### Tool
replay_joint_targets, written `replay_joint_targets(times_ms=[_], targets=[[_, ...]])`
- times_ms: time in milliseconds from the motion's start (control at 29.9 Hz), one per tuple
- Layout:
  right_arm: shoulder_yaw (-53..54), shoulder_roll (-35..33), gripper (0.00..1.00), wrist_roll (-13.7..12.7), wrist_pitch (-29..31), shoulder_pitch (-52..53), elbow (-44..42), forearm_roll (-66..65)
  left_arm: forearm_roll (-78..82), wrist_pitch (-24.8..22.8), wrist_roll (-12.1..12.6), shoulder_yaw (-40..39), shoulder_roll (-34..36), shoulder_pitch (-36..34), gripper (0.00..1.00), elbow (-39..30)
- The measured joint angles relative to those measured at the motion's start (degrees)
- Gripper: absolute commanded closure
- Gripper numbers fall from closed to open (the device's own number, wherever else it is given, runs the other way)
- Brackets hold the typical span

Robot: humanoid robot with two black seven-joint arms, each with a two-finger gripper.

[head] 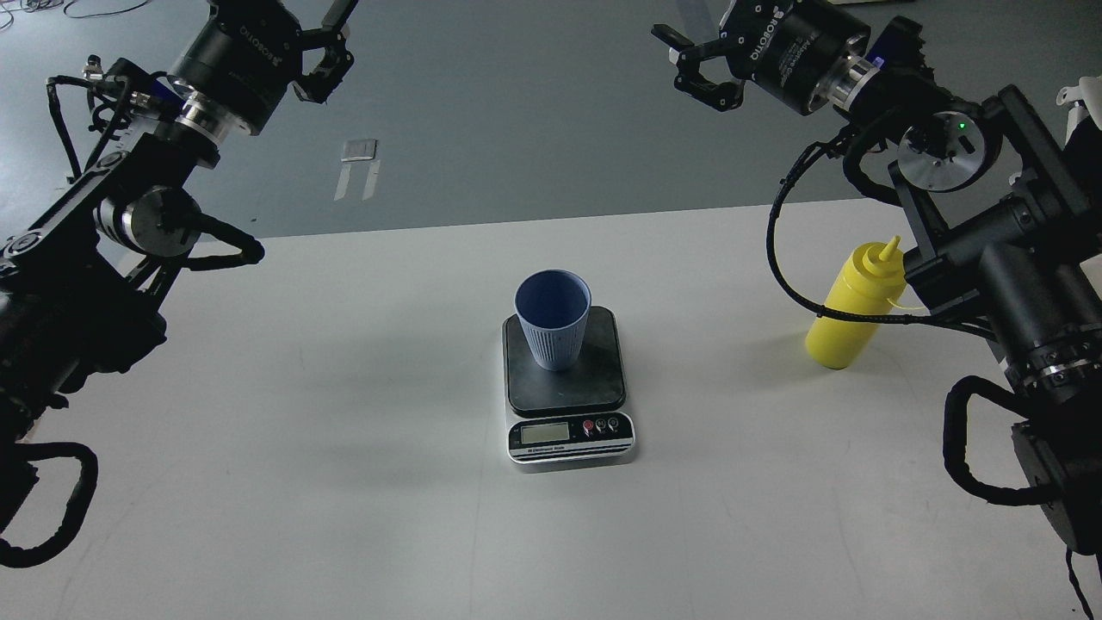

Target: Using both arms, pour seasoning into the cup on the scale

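The pale blue ribbed cup [553, 320] stands upright on the dark platform of the scale [603, 379], at the middle of the white table. The scale's silver front and display face me. The yellow seasoning bottle [861, 301] stands upright on the table at the right, nozzle uncapped; a black cable of my right arm crosses in front of it. My left gripper [297, 17] is open and empty, high at the top left, partly cut off by the view's edge. My right gripper [686, 63] is open and empty, high above the table's far edge, up and left of the bottle.
The white table [344, 448] has a rounded far right corner near the bottle. Grey floor lies beyond its far edge, with a small pale marking [360, 168] on it. My right arm's thick links [1016, 284] hang over the table's right side.
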Motion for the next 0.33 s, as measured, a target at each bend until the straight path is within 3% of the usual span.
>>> replay_joint_targets(times_ms=[334], targets=[[0.1, 0.7, 0.00, 0.3, -0.3, -0.2, 0.1, 0.5, -0.1, 0.0, 0.0, 0.0, -0.2, -0.3, 0.03, 0.0]])
